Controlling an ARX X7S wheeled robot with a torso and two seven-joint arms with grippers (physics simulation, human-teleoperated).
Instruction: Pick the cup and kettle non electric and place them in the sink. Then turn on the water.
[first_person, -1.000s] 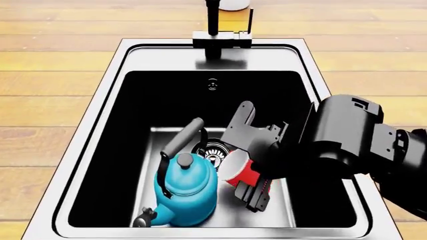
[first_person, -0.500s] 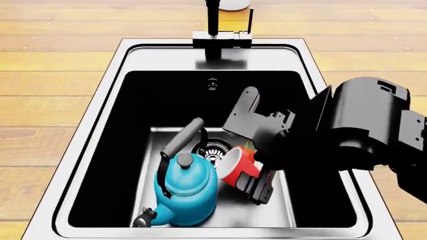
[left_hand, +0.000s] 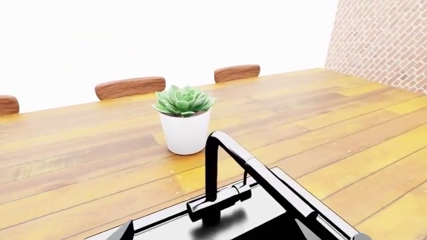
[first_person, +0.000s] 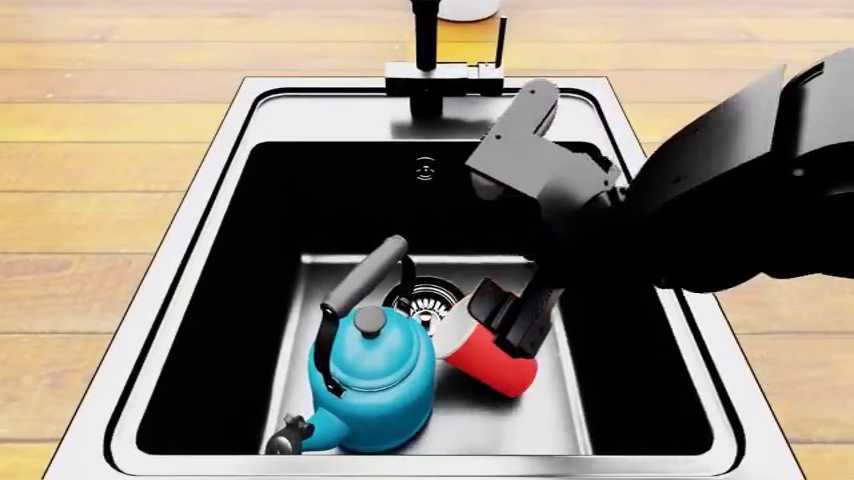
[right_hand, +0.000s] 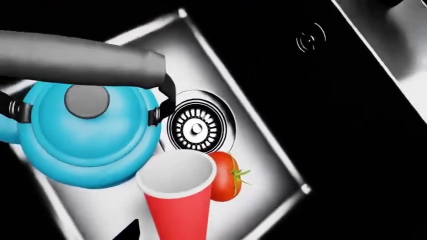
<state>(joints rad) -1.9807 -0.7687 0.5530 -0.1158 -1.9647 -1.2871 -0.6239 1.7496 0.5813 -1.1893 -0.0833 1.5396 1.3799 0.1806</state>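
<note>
The teal kettle (first_person: 374, 385) stands upright on the steel floor of the sink (first_person: 200, 255), its black handle arching toward the drain. The red cup (first_person: 497, 372) lies tilted on the sink floor beside the kettle, white mouth toward the drain; the right wrist view shows this cup (right_hand: 177, 205) next to the kettle (right_hand: 90, 132). My right gripper (first_person: 521, 215) hangs open above the cup, holding nothing, one finger (first_person: 511, 320) overlapping it in the head view. My left gripper (left_hand: 213, 234) is open and empty in front of the black faucet (left_hand: 212, 187). No water runs from the faucet (first_person: 424, 60).
A red tomato (right_hand: 227, 176) lies against the cup near the round drain (right_hand: 197, 129). A white pot with a green plant (left_hand: 185, 127) stands on the wooden counter behind the faucet. A brick wall (left_hand: 383, 40) rises at the counter's end.
My right gripper has risen and moved toward the back of the sink, leaving the cup on the sink floor. The kettle has not moved.
</note>
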